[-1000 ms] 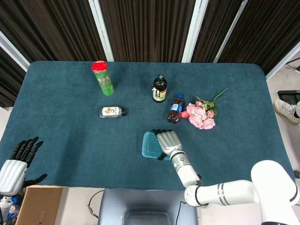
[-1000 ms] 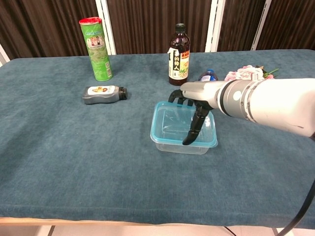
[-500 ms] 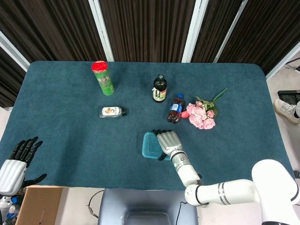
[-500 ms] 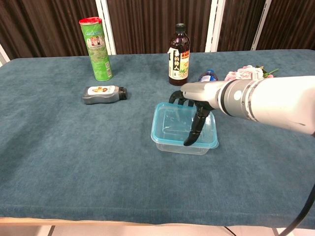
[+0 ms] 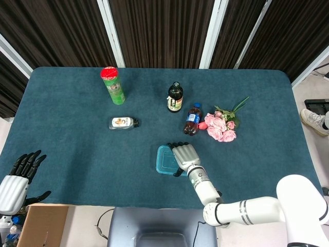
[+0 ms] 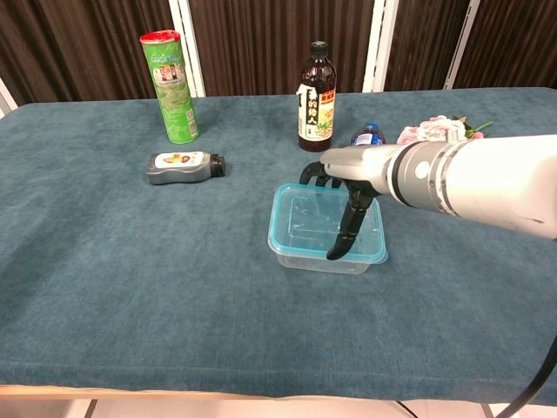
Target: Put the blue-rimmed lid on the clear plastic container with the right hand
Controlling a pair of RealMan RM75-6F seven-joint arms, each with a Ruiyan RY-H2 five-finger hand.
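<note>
A: Where the head view looks down, where's the lid?
B: blue-rimmed lid (image 5: 165, 160) sits on the clear plastic container (image 5: 159, 167), just below the cola bottle (image 5: 192, 120). Right hand (image 5: 184, 155) arches over it, fingers spread, gripping nothing.
A: Chest view?
B: Thumb presses the lid's near edge. Teal tablecloth (image 6: 130, 261), dark curtains (image 6: 261, 39) behind. Left hand (image 5: 14, 181) open.

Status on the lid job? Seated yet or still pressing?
Done: the blue-rimmed lid already sits on the clear plastic container, rim lined up all round. In hand: the right hand rests on it, fingertips down. Left: possibly a final press, then lift off; full seating can't be confirmed.
</note>
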